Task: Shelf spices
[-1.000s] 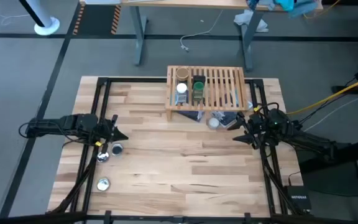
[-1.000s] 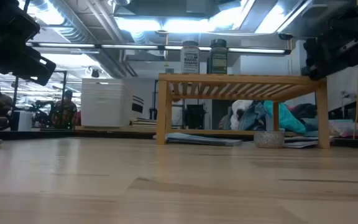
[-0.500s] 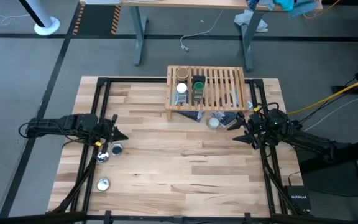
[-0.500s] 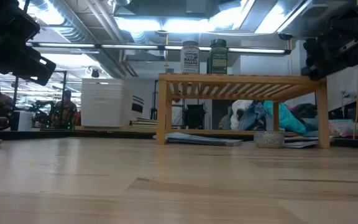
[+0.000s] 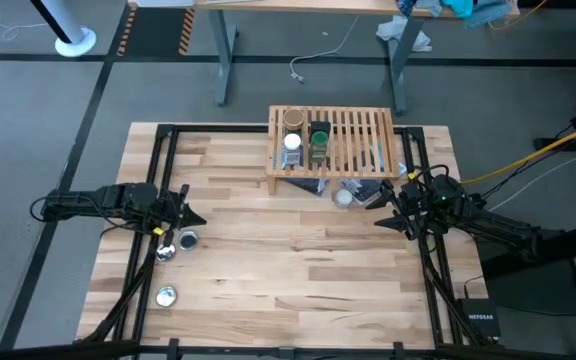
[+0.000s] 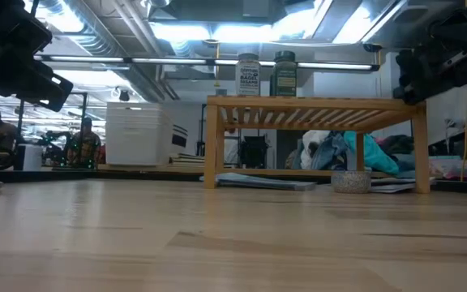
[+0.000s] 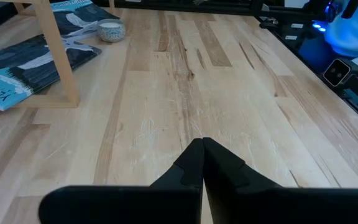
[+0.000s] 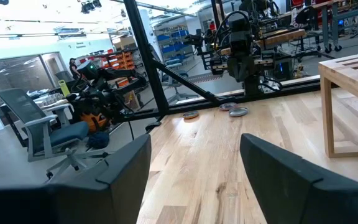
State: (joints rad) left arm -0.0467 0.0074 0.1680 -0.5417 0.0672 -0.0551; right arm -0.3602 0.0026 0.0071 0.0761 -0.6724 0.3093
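The shelf (image 5: pixel 343 140), a low wooden slat rack, stands at the table's far middle. On its left part stand spices: a white-capped clear jar (image 6: pixel 248 76), a green-lidded jar (image 6: pixel 284 74) and a tan round jar (image 5: pixel 293 118). A small pale round container (image 5: pixel 344 196) sits on the table by the shelf's near edge. My left gripper (image 5: pixel 198 218) hangs shut over the table's left side, far from the shelf. My right gripper (image 5: pixel 380 211) hangs open at the right, near the shelf's right leg, with nothing between its fingers.
Three flat silver round pieces (image 5: pixel 188 239) (image 5: pixel 165 252) (image 5: pixel 166 295) lie at the left, near my left gripper. Booklets (image 7: pixel 39 59) lie under the shelf. A black frame (image 5: pixel 168 130) borders the table. The wooden middle and near part show bare.
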